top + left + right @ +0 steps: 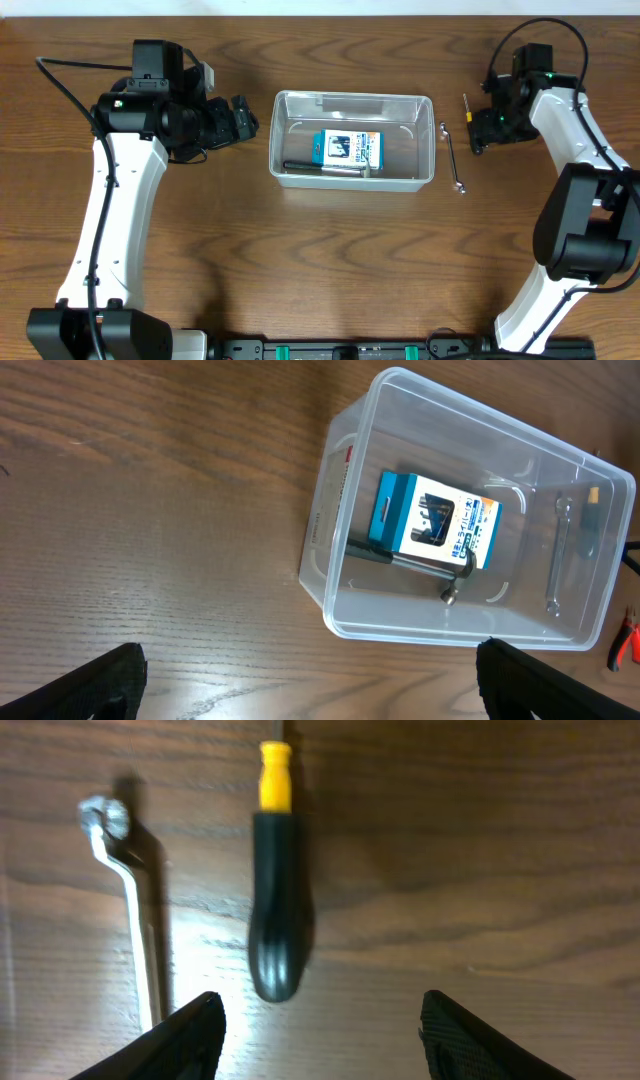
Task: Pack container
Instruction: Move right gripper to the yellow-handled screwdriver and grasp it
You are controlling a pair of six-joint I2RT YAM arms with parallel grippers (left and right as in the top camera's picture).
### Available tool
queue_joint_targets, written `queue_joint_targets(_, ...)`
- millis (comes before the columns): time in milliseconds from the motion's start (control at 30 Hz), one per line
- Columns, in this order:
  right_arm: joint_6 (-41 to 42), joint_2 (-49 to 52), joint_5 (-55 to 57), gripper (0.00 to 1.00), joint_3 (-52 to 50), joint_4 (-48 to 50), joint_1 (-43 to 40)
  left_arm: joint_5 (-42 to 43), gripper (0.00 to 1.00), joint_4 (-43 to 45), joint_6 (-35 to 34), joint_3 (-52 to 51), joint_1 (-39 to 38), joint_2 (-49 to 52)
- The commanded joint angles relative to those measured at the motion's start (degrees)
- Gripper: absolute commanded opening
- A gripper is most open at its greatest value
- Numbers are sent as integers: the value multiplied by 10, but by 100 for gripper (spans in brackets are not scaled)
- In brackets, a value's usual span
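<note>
Wood surface (330,270): container (296,135) at centre, blue-white box (346,149) inside. My L tool (250,120) spread wide, empty, just beside it. R tool (320,1040) spread, above screwdriver (275,920), nothing pinched; wrench (140,920) alongside.

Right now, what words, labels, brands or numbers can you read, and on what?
On the blue-and-white box: printed lettering, too blurred to read.
On the container wall: faint marks, unreadable.
On the screwdriver and wrench: no text visible.
</note>
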Motion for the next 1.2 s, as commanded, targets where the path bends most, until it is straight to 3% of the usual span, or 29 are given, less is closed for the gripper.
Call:
queue_joint_targets(0, 25, 15, -2, 65, -3, 7, 18, -5, 98, -1, 1, 0, -1, -4)
queue_joint_targets(500, 76, 63, 41, 63, -3, 40, 40, -5, 98, -1, 1, 0, -1, -4)
queue_joint_targets(867, 93, 64, 41, 43, -3, 43, 40, -5, 98, -1, 1, 0, -1, -4)
queue_joint_targets(1167, 100, 64, 59, 41, -8, 31, 40, -5, 98, -1, 1, 0, -1, -4)
